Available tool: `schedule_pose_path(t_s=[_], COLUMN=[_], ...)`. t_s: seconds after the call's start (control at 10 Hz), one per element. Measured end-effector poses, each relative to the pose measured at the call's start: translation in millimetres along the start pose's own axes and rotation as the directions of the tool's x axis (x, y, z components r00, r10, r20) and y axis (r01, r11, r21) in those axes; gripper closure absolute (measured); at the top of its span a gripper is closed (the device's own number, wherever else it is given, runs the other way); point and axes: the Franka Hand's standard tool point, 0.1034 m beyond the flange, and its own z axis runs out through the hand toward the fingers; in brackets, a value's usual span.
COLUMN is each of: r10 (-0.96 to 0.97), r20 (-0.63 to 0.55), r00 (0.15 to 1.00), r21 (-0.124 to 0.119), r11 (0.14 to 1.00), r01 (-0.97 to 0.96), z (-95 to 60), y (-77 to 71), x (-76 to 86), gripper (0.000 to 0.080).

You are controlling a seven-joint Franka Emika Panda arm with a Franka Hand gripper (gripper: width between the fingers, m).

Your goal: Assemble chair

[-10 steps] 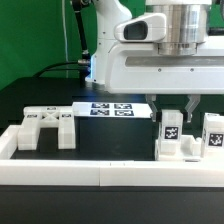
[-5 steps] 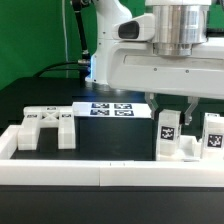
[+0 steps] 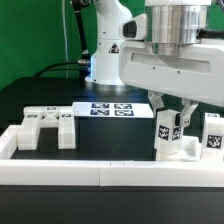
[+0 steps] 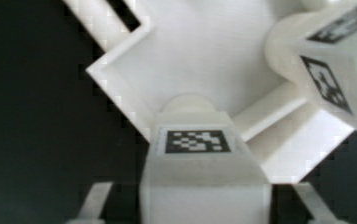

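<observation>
Exterior view: the gripper [image 3: 171, 120] is clamped on a tagged white chair block [image 3: 169, 137]. The block stands on a white base piece at the exterior view's right, near the front border rail [image 3: 100, 172]. A second tagged block [image 3: 213, 136] stands just beside it. A slotted chair piece [image 3: 45, 126] lies well apart at the left, and the marker board [image 3: 108, 108] lies behind.

Wrist view: the gripped block [image 4: 196, 160] shows its tag. The second block [image 4: 328, 60] is near.

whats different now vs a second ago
The gripper, shut on the tagged chair block, has turned in place, turning the block with it. No new grasp or release. The slotted piece, marker board and other block at the exterior view's right stayed put.
</observation>
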Motion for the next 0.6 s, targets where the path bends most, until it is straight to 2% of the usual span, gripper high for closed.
schedule_pose_path(t_s=[0.3, 0.6], r10=[0.227, 0.276], r20=[0.002, 0.004], r00=[0.974, 0.961], r21=[0.003, 0.002], r11=[0.974, 0.961], r01=[-0.227, -0.276], z=[0.2, 0.4], y=[-0.9, -0.7], x=[-1.1, -1.1], gripper=[0.0509, 0.0509])
